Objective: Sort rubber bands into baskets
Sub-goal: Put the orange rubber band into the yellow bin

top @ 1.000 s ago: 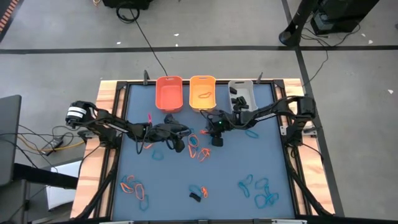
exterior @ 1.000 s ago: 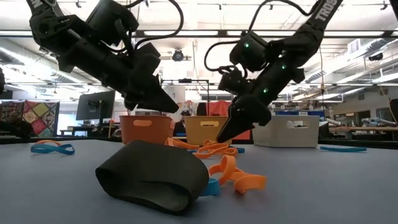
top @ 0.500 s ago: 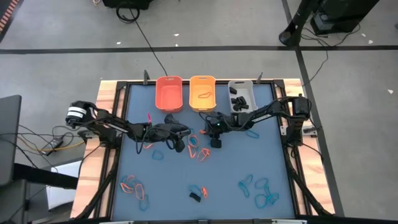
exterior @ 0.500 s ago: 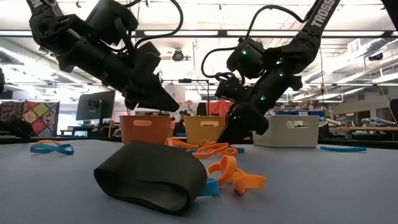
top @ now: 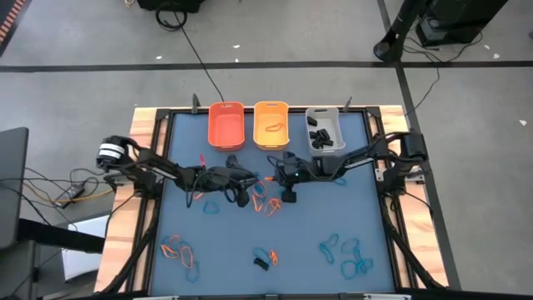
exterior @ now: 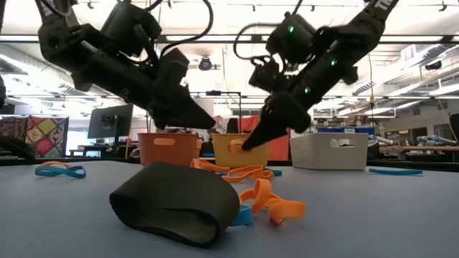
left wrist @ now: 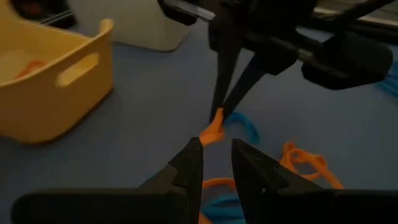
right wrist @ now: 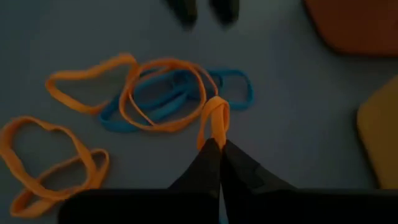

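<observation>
Because bound for the yellow-orange basket (top: 271, 124), pinched in the shut right tool (right wrist: 217, 144): one orange rubber band (right wrist: 213, 121), lifted above the table (top: 333, 217) pile; left tool (left wrist: 217, 149) narrowly parted, empty, alongside.

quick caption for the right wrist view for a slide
Right gripper shut on an orange rubber band, lifting it from a tangle of orange and blue bands on the blue table.

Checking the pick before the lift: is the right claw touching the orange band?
Touching. In the right wrist view the right claw is shut on the orange band, whose loop runs straight into the closed tips.
</observation>
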Controlling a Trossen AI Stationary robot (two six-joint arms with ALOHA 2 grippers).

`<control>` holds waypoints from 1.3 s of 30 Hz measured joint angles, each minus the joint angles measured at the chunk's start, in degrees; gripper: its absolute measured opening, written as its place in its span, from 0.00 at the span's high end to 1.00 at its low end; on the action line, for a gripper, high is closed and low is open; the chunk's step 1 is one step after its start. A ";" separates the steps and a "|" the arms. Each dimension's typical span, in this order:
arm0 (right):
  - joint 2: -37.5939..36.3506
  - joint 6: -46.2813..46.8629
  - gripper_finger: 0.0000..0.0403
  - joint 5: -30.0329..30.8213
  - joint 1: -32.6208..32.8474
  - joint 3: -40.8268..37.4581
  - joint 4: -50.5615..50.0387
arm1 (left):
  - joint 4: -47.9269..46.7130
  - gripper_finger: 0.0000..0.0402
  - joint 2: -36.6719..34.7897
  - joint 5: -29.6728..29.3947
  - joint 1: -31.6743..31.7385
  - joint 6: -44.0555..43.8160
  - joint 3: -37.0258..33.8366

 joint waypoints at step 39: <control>-3.72 1.22 0.98 4.70 3.77 0.02 3.46 | 5.93 0.82 5.72 -1.85 0.13 5.66 2.02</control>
